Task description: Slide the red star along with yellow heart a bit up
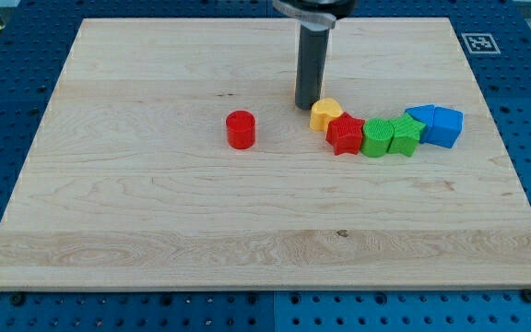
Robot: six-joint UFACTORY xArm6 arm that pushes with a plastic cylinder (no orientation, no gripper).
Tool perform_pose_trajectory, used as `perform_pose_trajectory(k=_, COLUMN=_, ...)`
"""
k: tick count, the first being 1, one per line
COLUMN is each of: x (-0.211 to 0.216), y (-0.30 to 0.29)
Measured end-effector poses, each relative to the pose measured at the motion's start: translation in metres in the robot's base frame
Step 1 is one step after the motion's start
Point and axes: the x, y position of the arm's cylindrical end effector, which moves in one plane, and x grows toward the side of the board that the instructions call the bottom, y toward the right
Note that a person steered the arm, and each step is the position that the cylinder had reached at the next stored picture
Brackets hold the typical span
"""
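Currently the tip point(305, 105) is seen resting on the board point(155, 212) just to the view's upper left of the yellow heart point(325, 113), touching it or very nearly so; contact cannot be settled from this view. No jaws or fingers are carried by the rod, so nothing is spread, pressed together or pinched; only a blunt end is presented to the blocks.

The yellow heart is placed right of the board's centre, with the red star point(345, 135) touching it at its lower right. From the star a chain is continued to the view's right: a green block point(375, 137), a second green block point(405, 135), then two blue blocks point(422, 117) point(444, 126), each apparently touching the next. A red cylinder point(241, 129) is set well apart to the view's left.

As far as can be judged, the upward slide is not yet done: the heart and star are found in line with the rest of the row, not raised above it. The tip is also judged to be on the wrong side, since an upward push calls for contact from below the star. What is left, then, is likely a move around the pair to the view's bottom, and a short push up, with care that the green neighbour is not dragged along.
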Motion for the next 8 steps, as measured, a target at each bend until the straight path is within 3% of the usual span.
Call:
perform_pose_trajectory(k=1, x=0.006, y=-0.041)
perform_pose_trajectory(k=2, x=0.052, y=-0.053)
perform_pose_trajectory(k=4, x=0.093, y=0.022)
perform_pose_trajectory(k=6, x=0.136, y=0.039)
perform_pose_trajectory(k=8, x=0.118, y=0.054)
